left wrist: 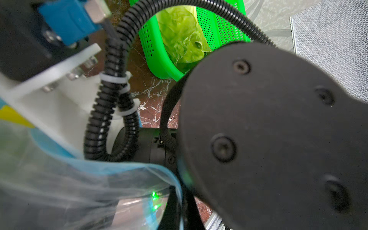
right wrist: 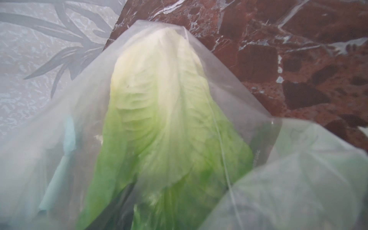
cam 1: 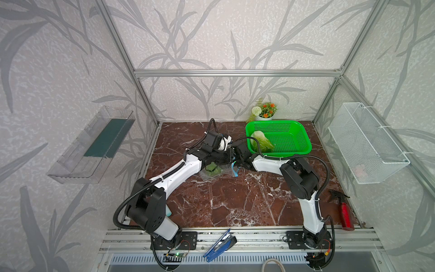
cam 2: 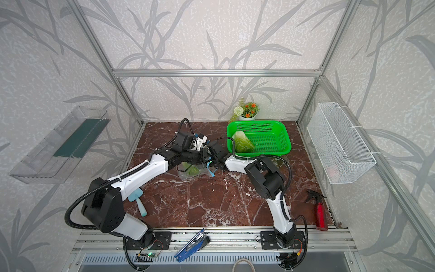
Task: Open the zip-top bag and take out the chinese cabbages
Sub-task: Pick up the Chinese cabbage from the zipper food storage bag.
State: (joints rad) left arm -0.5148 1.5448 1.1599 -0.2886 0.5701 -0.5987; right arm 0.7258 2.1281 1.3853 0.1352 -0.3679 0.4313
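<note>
- In a top view the zip-top bag [cam 1: 213, 173] lies centre-frame under both wrists; left claw [cam 1: 231, 156] closed, seemingly pinching its rim; right claw [cam 1: 237, 164] beside it, opening untellable.
- Left wrist view: blue zip strip [left wrist: 111, 168] arcs across lower frame.
- Right wrist view: bagged cabbage [right wrist: 159, 119] fills centre, long axis running away, white base uppermost.

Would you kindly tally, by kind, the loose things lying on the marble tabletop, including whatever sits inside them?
cabbages: 2
bag: 1
basket: 1
potted plant: 1
spray bottle: 1
scoop: 1
Total: 7
</note>
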